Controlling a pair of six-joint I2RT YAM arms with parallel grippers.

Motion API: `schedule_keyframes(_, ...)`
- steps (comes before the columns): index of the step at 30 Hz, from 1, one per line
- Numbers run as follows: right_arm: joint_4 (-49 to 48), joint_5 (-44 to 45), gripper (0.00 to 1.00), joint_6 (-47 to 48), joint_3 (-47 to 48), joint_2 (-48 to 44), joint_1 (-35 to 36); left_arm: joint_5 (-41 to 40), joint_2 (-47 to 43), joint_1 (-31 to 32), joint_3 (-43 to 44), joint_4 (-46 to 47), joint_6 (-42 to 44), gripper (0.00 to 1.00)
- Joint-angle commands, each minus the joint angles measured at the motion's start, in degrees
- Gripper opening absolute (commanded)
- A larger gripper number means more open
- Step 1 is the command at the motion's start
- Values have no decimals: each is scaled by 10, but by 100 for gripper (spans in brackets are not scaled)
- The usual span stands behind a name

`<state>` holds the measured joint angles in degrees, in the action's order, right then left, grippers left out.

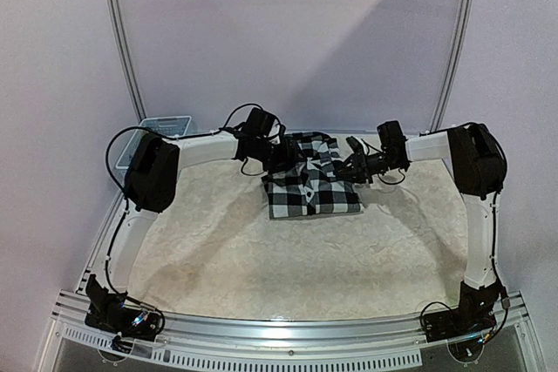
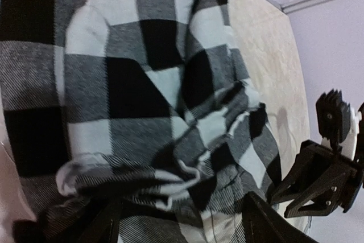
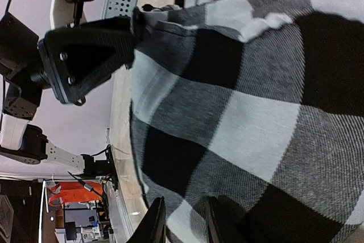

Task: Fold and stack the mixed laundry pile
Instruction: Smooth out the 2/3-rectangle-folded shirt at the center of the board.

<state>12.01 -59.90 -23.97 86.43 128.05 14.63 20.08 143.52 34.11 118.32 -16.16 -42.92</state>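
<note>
Top external view.
- One checked shirt (image 1: 312, 189) lies at mid-table, toward the far side, on the cream table cover (image 1: 261, 259).
- Its near part is flat and roughly rectangular. The long axis runs left to right, and the near edge is almost parallel to the table's near edge.
- Its far part is bunched up between the two grippers. Which end holds the collar cannot be told.
- The left gripper (image 1: 281, 158) is at the shirt's far-left corner. The right gripper (image 1: 357, 167) is at its far-right edge. Jaw state is too small to read from here.
- One light blue basket (image 1: 166, 125) stands at the far left, well apart from the shirt.
- Count: two arms, one garment seen, one basket.

Left wrist view.
- Checked cloth fills nearly the whole picture, crumpled into folds toward the bottom.
- The left fingers stand wide apart at the bottom edge, with a rumpled bunch of cloth between them. No pinch is visible.
- The right gripper shows at the right, just beside the shirt's edge.

Right wrist view.
- Checked cloth covers the right two-thirds of the picture.
- The right fingers are narrow and close together, with pale cloth in the gap. Whether they actually clamp it cannot be told.
- One left finger touches the shirt's hem at upper left.
</note>
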Motion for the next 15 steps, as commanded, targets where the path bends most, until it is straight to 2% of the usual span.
schedule_keyframes(1,34,29,25,2,25,33,-1,12,68,-31,91,-49,-15,74)
schedule_keyframes(5,49,68,28,7,33,53,0,27,137,-48,171,-47,-46,74)
schedule_keyframes(8,65,95,29,10,40,59,1,50,157,-53,194,-29,-74,74)
schedule_keyframes(12,94,101,31,32,54,48,0,48,75,-54,117,23,-51,77)
schedule_keyframes(15,116,88,35,72,58,4,1,19,-30,-52,26,51,-5,85)
